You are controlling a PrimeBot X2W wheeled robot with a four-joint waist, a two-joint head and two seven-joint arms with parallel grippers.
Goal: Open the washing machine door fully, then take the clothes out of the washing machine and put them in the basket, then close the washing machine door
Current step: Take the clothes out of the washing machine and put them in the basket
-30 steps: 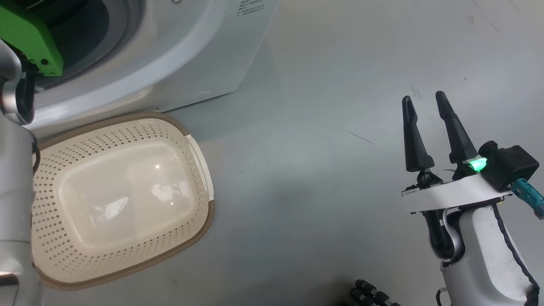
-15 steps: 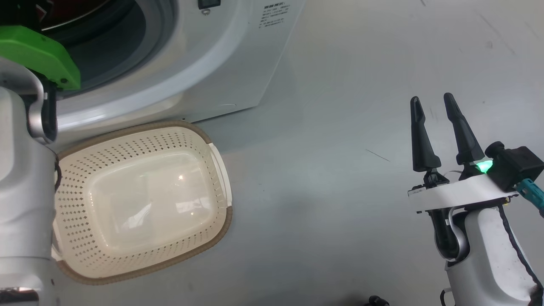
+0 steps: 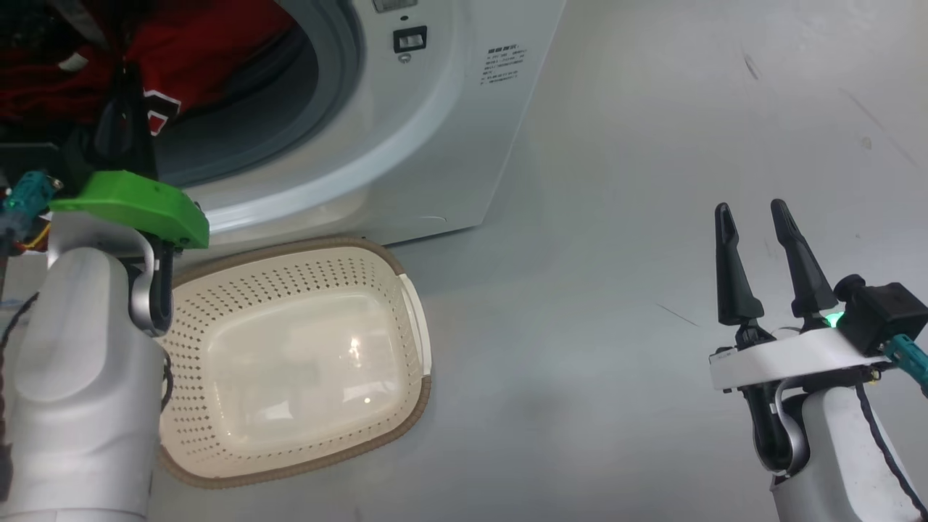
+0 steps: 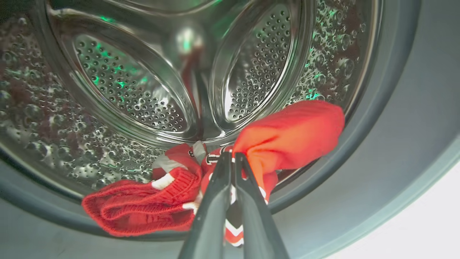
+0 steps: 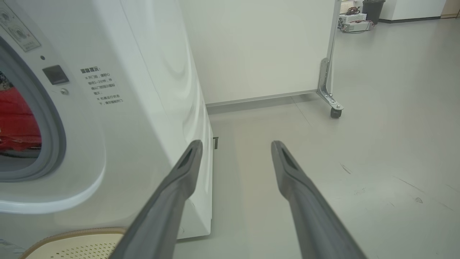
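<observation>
Red clothes (image 4: 287,133) sit clamped in the left tool (image 4: 231,155), bound for the basket (image 3: 290,270); right tool (image 3: 751,210) idles apart.

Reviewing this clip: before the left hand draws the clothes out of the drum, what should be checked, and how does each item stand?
1. Left hand shut on the red fabric clothes: ok.
2. Whole bundle caught: cannot tell; a red fold lies loose beside the fingers.
3. Cream perforated plastic basket on the grey floor before the big white washing machine, empty: ok.
4. Right hand open, apart from the machine: ok.
5. Washing machine door fully open: cannot tell.
</observation>
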